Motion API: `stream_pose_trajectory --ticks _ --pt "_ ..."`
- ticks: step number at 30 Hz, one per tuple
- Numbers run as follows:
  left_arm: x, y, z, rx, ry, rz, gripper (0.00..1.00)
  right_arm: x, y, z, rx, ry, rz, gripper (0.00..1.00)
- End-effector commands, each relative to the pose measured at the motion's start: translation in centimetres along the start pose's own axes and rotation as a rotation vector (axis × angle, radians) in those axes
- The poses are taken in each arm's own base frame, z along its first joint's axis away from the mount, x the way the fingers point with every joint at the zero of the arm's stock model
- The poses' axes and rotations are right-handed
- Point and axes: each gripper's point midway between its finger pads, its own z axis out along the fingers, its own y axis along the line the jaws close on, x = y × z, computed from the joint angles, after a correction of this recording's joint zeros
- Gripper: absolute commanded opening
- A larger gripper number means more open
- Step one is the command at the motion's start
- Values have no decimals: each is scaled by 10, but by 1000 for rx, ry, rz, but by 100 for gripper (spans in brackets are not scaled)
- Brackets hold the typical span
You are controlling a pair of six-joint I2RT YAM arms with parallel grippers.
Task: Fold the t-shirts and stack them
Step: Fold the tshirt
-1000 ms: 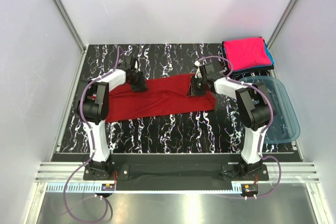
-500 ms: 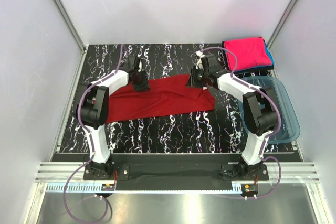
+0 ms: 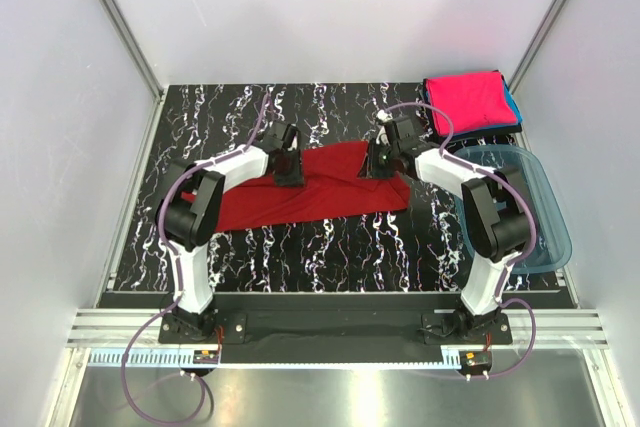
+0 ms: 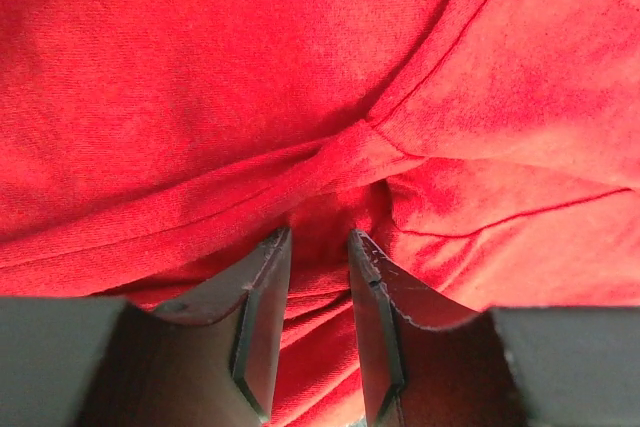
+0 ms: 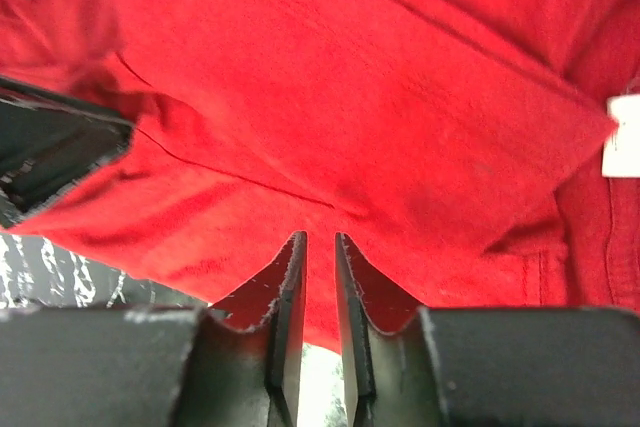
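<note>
Jaws of the left gripper (image 4: 318,245) stand partly open over the red tee (image 3: 320,195), spread across the middle of the table (image 3: 330,242); those of the right gripper (image 5: 320,247) stand nearly together at its far right corner, gripping or not I cannot tell. Soft, light and limp, it should sag and crease, so hems or corners, both sides at once, look the best hold.

Left pincer (image 3: 288,168) farther right along the dark red t-shirt (image 3: 320,192).

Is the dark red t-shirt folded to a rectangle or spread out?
Spread out: the dark red t-shirt lies as a long, wrinkled band across the table.
</note>
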Motion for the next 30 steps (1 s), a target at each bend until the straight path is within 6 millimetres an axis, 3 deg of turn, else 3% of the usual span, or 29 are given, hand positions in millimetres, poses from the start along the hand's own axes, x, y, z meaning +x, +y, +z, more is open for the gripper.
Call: stream_pose_trajectory --ticks 1,5,8,10,13,16,20,27,30 --pt "-6 7 1 -66 -56 29 36 -5 2 -10 19 -42 -24 25" --pt "-19 -10 -17 3 -89 19 36 -10 0 -22 44 -75 -37 27" --pt "-39 -25 -38 49 -111 35 37 -24 2 -31 63 -113 -62 36" --pt "-59 -32 -49 76 -135 37 38 -34 6 -30 49 -121 -149 42" --pt "-73 -34 -53 92 -153 52 39 -44 -12 -20 126 -93 -198 44" --pt "-81 -41 -46 137 -138 84 40 -49 -26 -16 172 -54 -197 44" --pt "-90 -48 -33 164 -129 130 41 -47 -29 -20 202 -29 -129 42" --pt "-110 -57 -16 195 -124 225 44 -12 -36 -27 264 -4 181 44" --pt "-104 -61 -5 238 -82 231 44 -14 -35 -26 266 -37 248 44"
